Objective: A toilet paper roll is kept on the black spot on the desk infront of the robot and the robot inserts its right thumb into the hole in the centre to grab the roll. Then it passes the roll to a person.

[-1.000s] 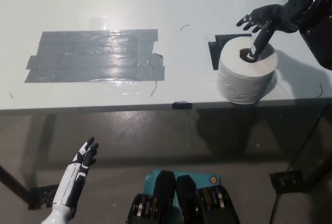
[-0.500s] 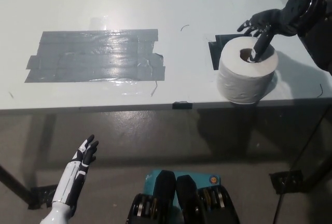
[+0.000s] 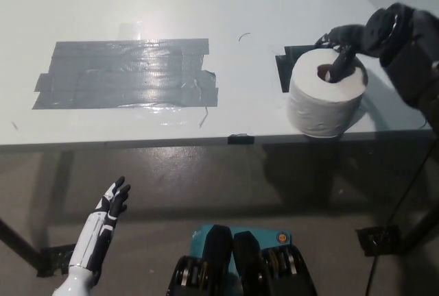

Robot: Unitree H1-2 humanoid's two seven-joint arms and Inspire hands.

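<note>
A white toilet paper roll stands upright near the desk's front edge at the right, partly covering a black spot. My black right hand is over the roll's far rim, with its thumb pushed down into the centre hole and the other fingers curled along the back of the roll. The roll rests on the desk. My white left hand hangs open below the desk at the lower left.
A large patch of grey tape covers the desk's left middle. The desk's front edge runs across the picture, with floor and black desk legs below it.
My right hand has dropped lower and closer onto the roll, the thumb going deeper into the hole and the fingers folding in. The roll and the left hand have stayed put.
</note>
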